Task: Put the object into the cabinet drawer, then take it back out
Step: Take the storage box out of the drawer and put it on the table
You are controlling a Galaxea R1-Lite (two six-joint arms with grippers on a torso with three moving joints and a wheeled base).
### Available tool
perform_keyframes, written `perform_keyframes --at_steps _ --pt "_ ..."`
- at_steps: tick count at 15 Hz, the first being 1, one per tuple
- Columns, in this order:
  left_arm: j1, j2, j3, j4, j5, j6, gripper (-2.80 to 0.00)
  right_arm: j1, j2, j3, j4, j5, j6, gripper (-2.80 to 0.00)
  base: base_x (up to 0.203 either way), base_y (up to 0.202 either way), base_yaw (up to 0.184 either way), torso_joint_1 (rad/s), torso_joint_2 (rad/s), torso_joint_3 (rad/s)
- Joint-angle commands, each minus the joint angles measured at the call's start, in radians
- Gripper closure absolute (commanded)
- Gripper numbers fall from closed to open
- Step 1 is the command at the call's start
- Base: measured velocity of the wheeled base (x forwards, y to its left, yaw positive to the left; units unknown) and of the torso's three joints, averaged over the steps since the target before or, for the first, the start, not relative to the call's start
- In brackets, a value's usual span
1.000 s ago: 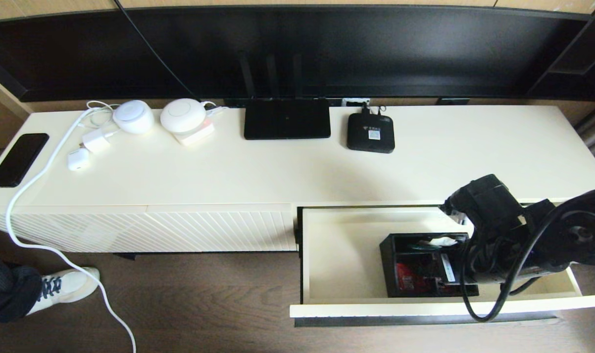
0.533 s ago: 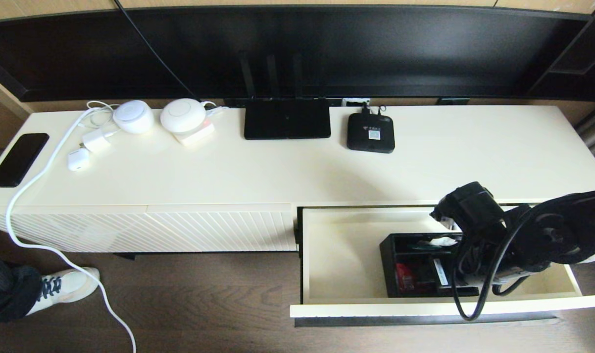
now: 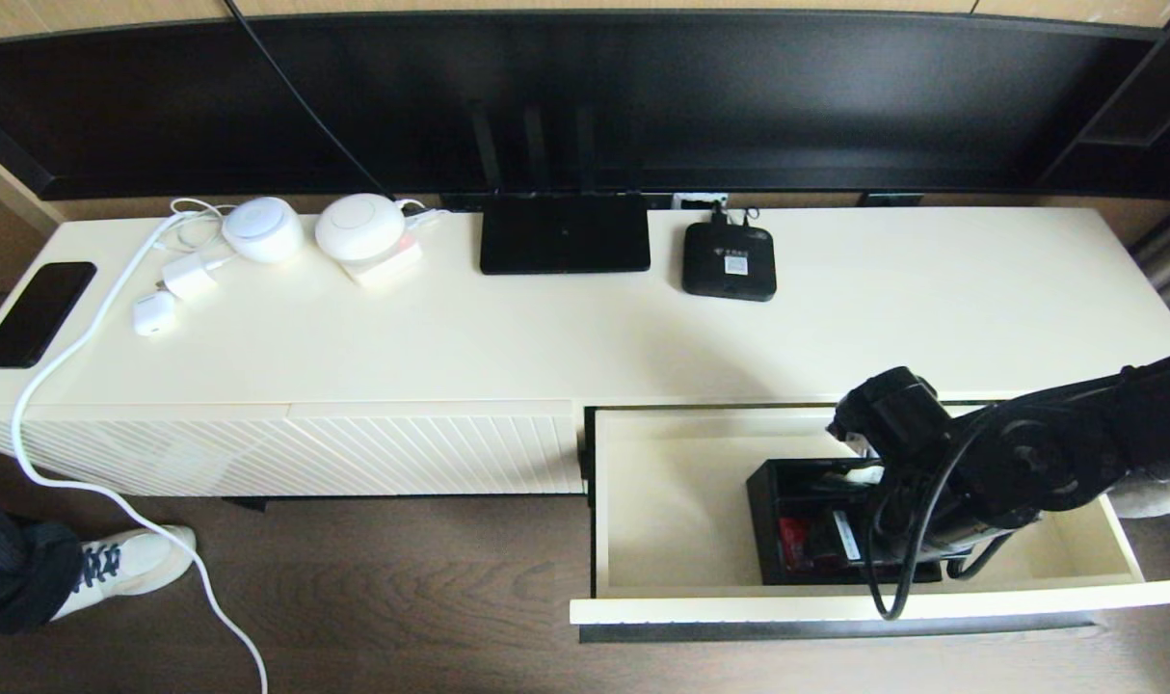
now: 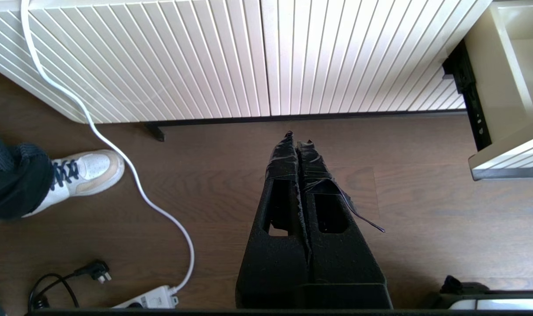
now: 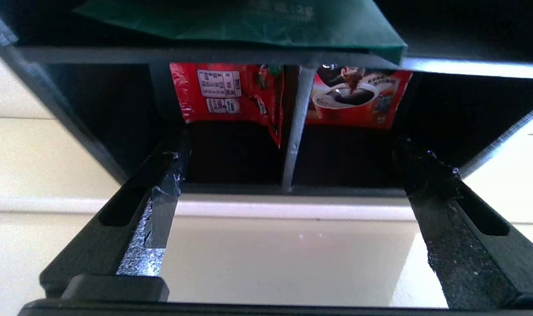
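Since the earlier frame, the right gripper [image 5: 288, 188] has been lowered over the organizer box [image 3: 802, 525], jaws spread wide, gripping nothing. Left gripper [image 4: 298, 145] is parked closed. Box sits inside the open cabinet drawer [image 3: 681, 511]; placement looks done, retrieval is left.

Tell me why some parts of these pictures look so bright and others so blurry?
In the right wrist view, the green packet sits too close and is out of focus, while the drawer floor carries a small bright glint. In the head view, the cabinet top is evenly lit and the arm casts a soft shadow on it. In the left wrist view, the wood floor shows a pale sheen.
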Motion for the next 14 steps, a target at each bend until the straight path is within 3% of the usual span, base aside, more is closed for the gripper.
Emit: perform_keyframes --at_steps 1,14 --pt "0.0 0.002 -0.001 0.0 0.0 0.0 0.0 0.0 0.021 -0.001 -0.001 0.003 0.003 -2.8 0.0 0.0 0.0 0.0 0.0 0.0" --pt "0.0 0.002 -0.001 0.0 0.0 0.0 0.0 0.0 0.053 0.018 -0.09 0.009 -0.001 -2.8 0.0 0.0 0.0 0.0 0.0 0.0"
